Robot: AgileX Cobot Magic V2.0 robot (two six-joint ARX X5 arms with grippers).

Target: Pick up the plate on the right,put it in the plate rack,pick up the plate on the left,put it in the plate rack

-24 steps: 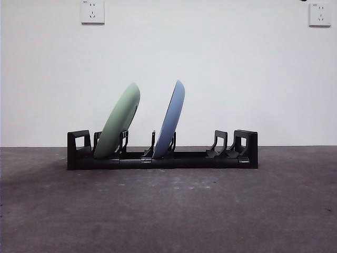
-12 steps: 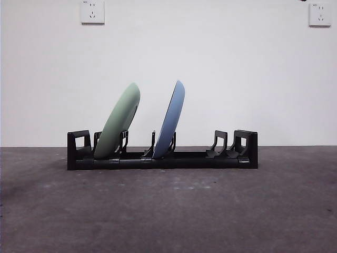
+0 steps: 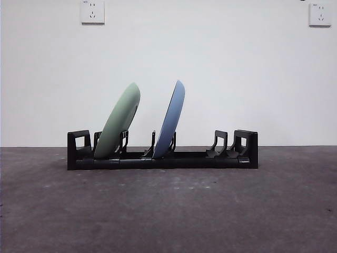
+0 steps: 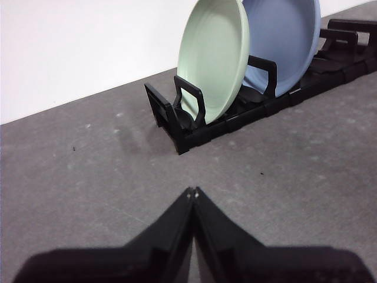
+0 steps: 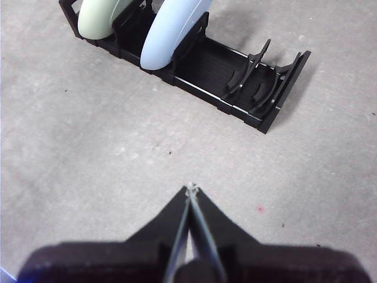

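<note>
The plate rack point(image 3: 162, 150) lies lengthwise across the table point(image 3: 168, 211); green plate point(image 3: 118, 121) and blue plate point(image 3: 170, 119) lean rightward in it; only wrist views show left fingers point(image 4: 192, 191) and right fingers point(image 5: 189, 187), both closed and empty.

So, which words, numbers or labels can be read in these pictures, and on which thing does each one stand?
No text can be read.
Wall sockets and: each has a tiny mark at a top corner, too small to read.
Green plate, blue plate, rack, both grippers: no lettering visible.
</note>
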